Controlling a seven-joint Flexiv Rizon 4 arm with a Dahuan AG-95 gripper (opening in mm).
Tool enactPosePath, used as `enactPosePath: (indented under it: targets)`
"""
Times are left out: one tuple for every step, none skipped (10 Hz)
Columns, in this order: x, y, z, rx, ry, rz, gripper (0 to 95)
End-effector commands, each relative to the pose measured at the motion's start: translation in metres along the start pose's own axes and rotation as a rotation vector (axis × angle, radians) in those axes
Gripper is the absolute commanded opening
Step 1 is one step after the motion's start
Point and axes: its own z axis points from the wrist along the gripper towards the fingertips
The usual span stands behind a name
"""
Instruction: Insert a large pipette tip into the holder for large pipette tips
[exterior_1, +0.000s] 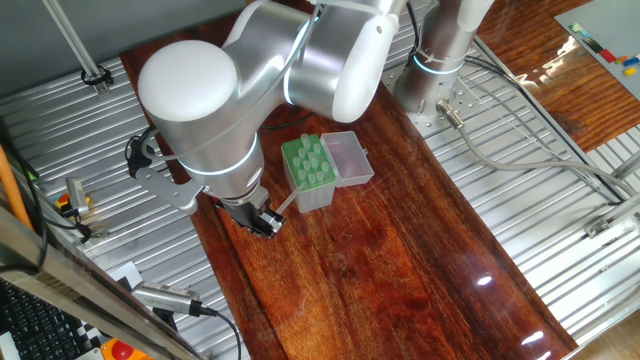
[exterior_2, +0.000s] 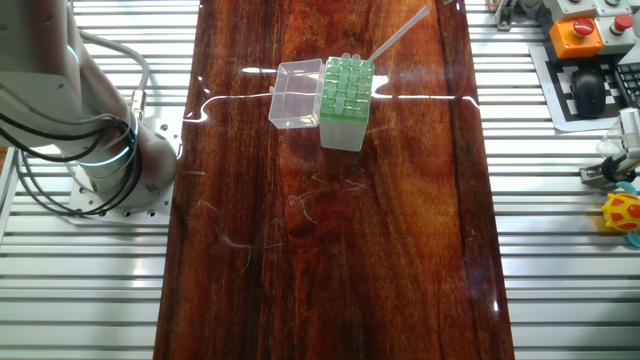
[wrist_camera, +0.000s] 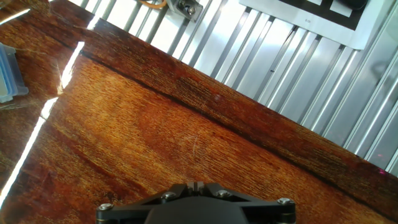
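**Pincer empty, box not yet reached**

I had the pincer (exterior_1: 266, 222) well above the wooden bench (exterior_1: 400, 260), at about seven o'clock from the tip box (exterior_1: 310, 172) in one fixed view. The pipette tip (exterior_1: 286, 204) slanted up out of the box's corner, free of the fingers, so I judged the pincer closed on nothing. From the other fixed view the same tip (exterior_2: 396, 36) showed as a pale rod running from the far corner of the box (exterior_2: 346, 100) toward one o'clock; the pincer itself was out of that picture. The hand view gave me only the dark pincer base and bare wood, so I saw no tip held there.

The box stood on the bench with its clear lid (exterior_1: 348, 160) swung open at its three o'clock side. The tip stood slanted in the box's corner hole.

To do this step well, I reckoned I should grip the tip and lift it out first, turn it so its narrow end pointed straight down, centre it over a free hole in the green top, and lower slowly; a slanted entry would likely jam on the hole's rim or tip the light box.

My count: no tip in hand, one box, one lid. Tips stood in rows across the box's whole green top.
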Motion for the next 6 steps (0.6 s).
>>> enactPosePath:
  targets:
    - [0.000, 0.000, 0.000, 0.000, 0.000, 0.000, 0.0]
    - [0.000, 0.000, 0.000, 0.000, 0.000, 0.000, 0.0]
    - [0.000, 0.000, 0.000, 0.000, 0.000, 0.000, 0.0]
    - [-0.002, 0.005, -0.010, -0.026, 0.046, 0.013, 38.0]
    - [-0.001, 0.005, -0.010, -0.027, 0.046, 0.014, 38.0]
    - [-0.001, 0.005, -0.011, -0.026, 0.046, 0.015, 38.0]
